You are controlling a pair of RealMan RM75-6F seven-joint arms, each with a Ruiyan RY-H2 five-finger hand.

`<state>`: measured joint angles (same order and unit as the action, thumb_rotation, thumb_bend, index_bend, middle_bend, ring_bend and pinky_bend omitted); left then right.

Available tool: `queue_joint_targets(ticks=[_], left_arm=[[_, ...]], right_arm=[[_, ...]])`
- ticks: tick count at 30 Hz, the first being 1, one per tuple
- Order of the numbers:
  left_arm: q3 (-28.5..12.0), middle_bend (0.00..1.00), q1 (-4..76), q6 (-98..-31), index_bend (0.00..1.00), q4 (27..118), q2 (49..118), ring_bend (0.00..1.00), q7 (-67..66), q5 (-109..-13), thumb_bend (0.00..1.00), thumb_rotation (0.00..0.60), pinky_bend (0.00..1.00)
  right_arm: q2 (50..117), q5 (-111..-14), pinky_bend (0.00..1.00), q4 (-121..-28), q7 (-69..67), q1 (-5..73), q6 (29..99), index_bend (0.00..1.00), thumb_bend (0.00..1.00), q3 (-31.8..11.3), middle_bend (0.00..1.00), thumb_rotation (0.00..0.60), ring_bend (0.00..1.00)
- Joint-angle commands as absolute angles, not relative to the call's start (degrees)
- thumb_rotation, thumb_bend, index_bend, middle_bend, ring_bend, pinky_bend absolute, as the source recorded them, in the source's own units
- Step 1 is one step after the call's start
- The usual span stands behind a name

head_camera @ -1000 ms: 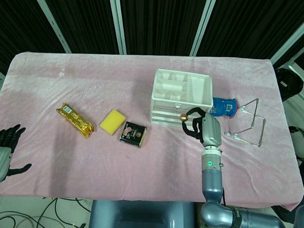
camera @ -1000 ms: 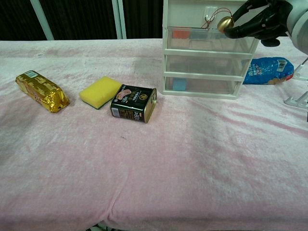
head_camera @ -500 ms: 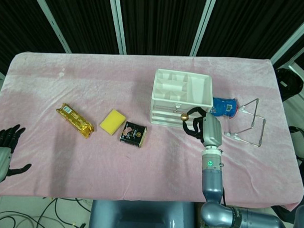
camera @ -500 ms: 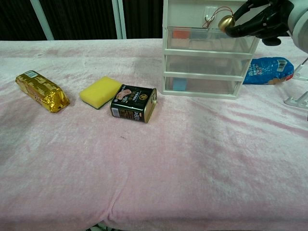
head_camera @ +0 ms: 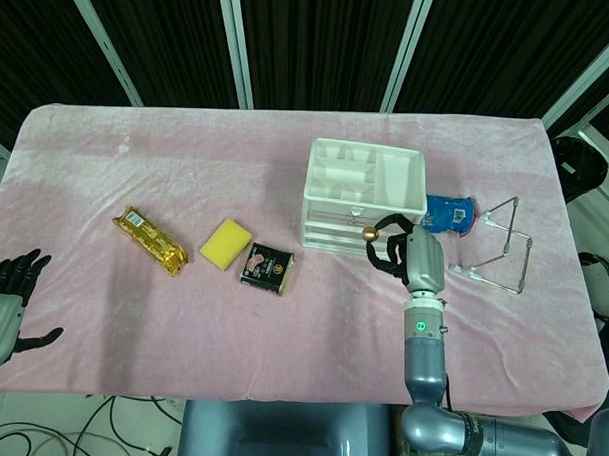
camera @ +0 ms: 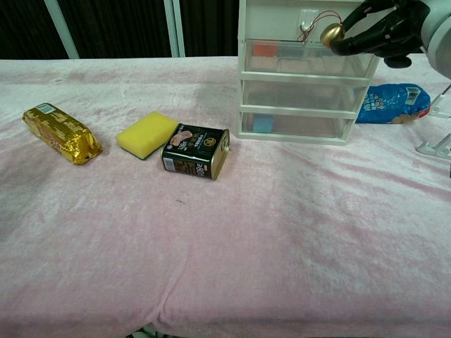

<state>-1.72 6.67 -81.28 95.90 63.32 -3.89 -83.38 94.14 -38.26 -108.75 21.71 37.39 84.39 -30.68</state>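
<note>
Fingertips of the right hand (camera: 384,32) pinch the gold ball (camera: 330,34) tied to the top drawer (camera: 303,56); best pulled straight, level. Left hand (head_camera: 7,293) hangs spread, holding nothing.

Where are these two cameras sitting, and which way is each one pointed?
Head view: high above the near edge, looking steeply down on the whole pink table; shows the left hand at the table's left edge and the right hand with its arm.
Chest view: low at the near edge, looking across the tabletop; only the right hand shows, top right.
Both share: drawer unit, gold ball held by the right hand, dark tin, yellow sponge.
</note>
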Motion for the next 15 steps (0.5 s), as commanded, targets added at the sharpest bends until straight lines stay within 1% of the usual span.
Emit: queue_joint_targets(ticks=[1,15], left_arm=[[-1.8,0.00,6.7,-81.2,0.00,96.0,63.3,0.00,-3.8,-83.3,0.00,0.600,0.00],[-1.8,0.00,6.7,-81.3,0.00,95.9,63.3,0.00,-3.8,-83.3,0.00,0.600,0.00]], right_arm=[[94.1,-38.2,0.94,-108.6,21.6,37.4,84.3,0.54,0.34,-30.7,0.90,0.600,0.98],[94.2,-37.8,0.94,-107.8,21.4,37.3,84.2,0.54,0.34,-30.5,0.90,0.600,0.98]])
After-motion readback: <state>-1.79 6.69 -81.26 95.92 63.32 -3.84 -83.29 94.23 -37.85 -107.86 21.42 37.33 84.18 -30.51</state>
